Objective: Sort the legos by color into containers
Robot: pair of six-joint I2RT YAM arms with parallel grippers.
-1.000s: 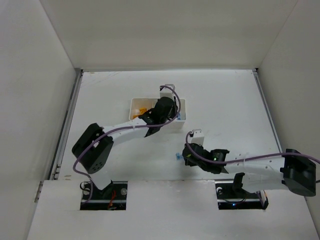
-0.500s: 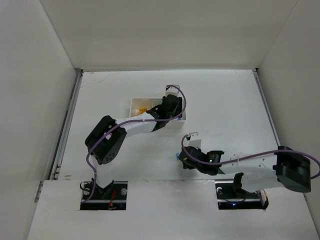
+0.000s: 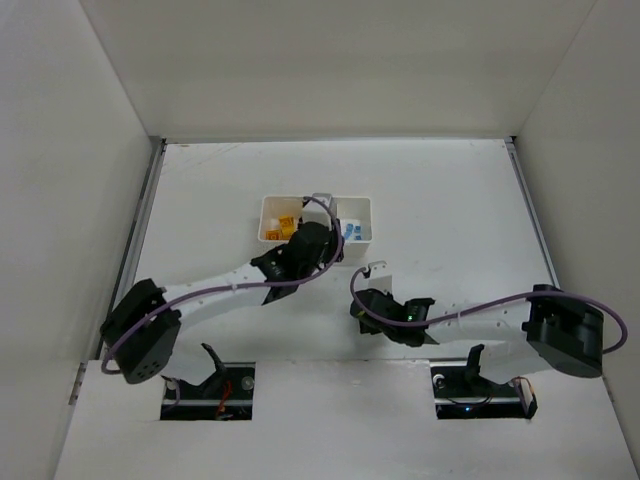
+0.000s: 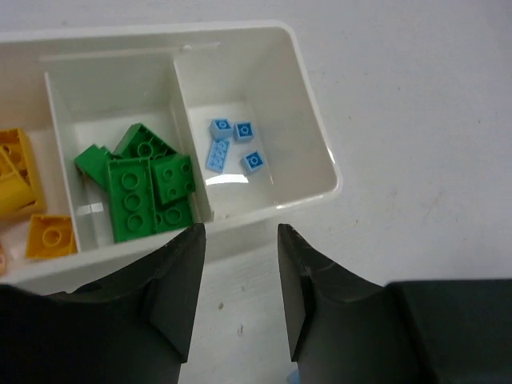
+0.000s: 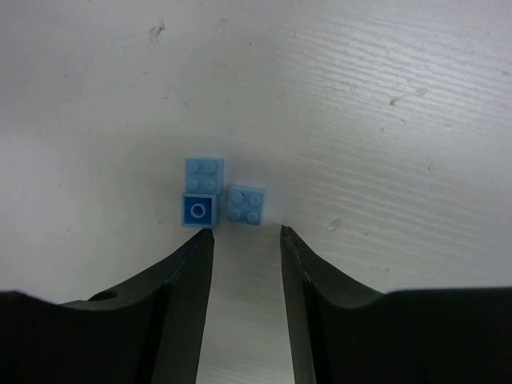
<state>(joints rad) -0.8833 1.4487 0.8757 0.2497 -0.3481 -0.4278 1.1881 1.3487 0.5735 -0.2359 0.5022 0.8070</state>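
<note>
Right hand point(image 5: 246, 232) (jaws apart) over streaked white table point(image 5: 400, 96), white walls point(image 3: 300, 60) around.

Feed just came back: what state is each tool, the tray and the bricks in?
Left tool: open, empty, beside the tray.
Right tool: open, empty, above the table.
White tray: upright, every compartment holding bricks.
Yellow bricks: sorted, end compartment.
Green bricks: sorted, middle compartment.
Four light blue bricks: sorted, other end compartment.
Three light blue bricks: loose on table, unsorted.

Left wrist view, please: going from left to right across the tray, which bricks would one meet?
First yellow-orange bricks → green bricks → light blue bricks, one colour in each compartment of the white tray.
</note>
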